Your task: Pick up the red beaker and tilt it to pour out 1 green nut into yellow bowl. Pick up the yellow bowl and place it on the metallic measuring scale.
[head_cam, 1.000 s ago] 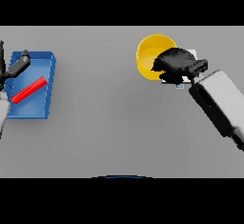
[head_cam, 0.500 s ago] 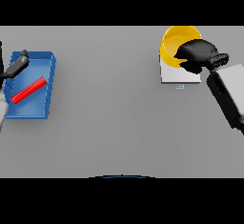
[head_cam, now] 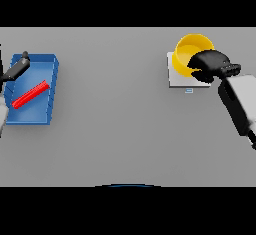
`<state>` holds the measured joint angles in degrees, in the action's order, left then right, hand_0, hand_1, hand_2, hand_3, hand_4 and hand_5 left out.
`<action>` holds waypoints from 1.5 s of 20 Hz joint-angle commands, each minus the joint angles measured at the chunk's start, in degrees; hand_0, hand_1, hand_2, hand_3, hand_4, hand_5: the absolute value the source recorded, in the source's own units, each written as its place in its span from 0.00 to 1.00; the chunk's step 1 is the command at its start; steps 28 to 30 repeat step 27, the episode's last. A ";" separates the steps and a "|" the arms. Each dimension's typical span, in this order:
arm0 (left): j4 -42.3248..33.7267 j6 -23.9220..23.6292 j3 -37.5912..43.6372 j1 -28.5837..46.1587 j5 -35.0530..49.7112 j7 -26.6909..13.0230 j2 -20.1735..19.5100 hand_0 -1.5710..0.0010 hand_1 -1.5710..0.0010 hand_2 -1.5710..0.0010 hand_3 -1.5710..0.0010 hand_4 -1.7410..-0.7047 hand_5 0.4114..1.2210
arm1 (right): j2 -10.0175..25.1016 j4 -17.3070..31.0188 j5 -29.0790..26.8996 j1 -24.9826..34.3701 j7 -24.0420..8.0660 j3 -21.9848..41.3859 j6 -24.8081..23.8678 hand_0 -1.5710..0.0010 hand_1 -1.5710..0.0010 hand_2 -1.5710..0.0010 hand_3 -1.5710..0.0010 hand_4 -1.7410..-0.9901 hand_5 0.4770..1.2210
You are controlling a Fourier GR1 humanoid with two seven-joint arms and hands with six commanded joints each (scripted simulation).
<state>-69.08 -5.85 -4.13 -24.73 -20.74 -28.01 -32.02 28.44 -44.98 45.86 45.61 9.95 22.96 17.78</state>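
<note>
The yellow bowl (head_cam: 188, 49) is tilted over the far right part of the metallic scale (head_cam: 173, 80), a pale square plate. My right hand (head_cam: 211, 65) is shut on the bowl's near right rim, its arm coming in from the right. Whether the bowl rests on the plate or hangs just above it cannot be told. The red beaker (head_cam: 31, 94) lies on its side in the blue tray (head_cam: 49, 113) at the far left. My left hand (head_cam: 18, 68) hovers over the tray's far left corner with its fingers straight, apart from the beaker.
The scale has a small blue display (head_cam: 188, 90) on its near edge. The grey table (head_cam: 115, 119) stretches between the tray and the scale.
My right hand has carried the yellow bowl to the right, from beside the scale to over its plate, then lowered it slightly. The left hand has barely shifted.
</note>
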 commanded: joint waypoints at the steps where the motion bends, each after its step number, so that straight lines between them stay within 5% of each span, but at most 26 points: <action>1: -0.08 0.08 -0.21 0.04 -0.18 -0.22 0.04 1.00 1.00 1.00 1.00 0.98 0.32 | 0.04 0.62 -0.03 -0.11 1.02 -0.13 -0.51 0.00 0.00 0.14 0.11 0.00 1.00; 4: 0.62 -0.01 -0.32 -0.12 -0.14 0.47 0.39 1.00 1.00 1.00 1.00 0.98 0.32 | -0.61 1.33 -0.15 0.69 0.88 -0.25 -0.46 0.07 0.00 0.15 0.08 0.00 1.00; 7: 0.51 -0.05 -0.67 -0.56 -0.59 -0.16 0.49 1.00 1.00 1.00 1.00 0.98 0.32 | -0.82 1.42 -0.41 0.14 0.24 -0.49 -0.21 0.05 0.06 0.08 0.30 0.01 1.00; 8: 0.63 -0.05 -0.62 -0.64 -0.52 -0.29 0.58 1.00 1.00 1.00 1.00 0.98 0.32 | -0.34 1.15 -0.51 0.38 0.21 -0.74 0.33 0.08 0.15 0.18 0.37 0.07 1.00; 12: 0.78 0.09 -0.48 -0.05 -0.13 0.13 0.65 1.00 1.00 1.00 1.00 0.99 0.31 | -0.36 1.49 0.90 0.81 -0.19 0.79 1.68 0.60 0.64 0.58 0.58 0.20 0.69; 16: 1.09 -0.40 -0.71 -0.38 -0.54 -0.39 1.07 1.00 1.00 1.00 1.00 0.98 0.31 | 0.15 1.28 1.47 1.39 2.54 1.68 1.70 0.83 0.85 0.81 0.70 0.25 0.56; 22: 1.33 -0.18 -0.73 -1.03 -0.64 -0.30 0.87 1.00 1.00 1.00 1.00 0.98 0.31 | -0.39 2.63 1.09 1.17 3.04 1.19 0.89 0.96 0.96 0.95 0.83 0.29 0.43; 30: 0.76 0.05 -0.54 -0.47 -0.42 -0.13 0.48 1.00 1.00 1.00 1.00 0.98 0.31 | 0.04 2.71 0.81 1.14 0.87 0.82 2.56 0.99 0.99 0.98 0.91 0.35 0.35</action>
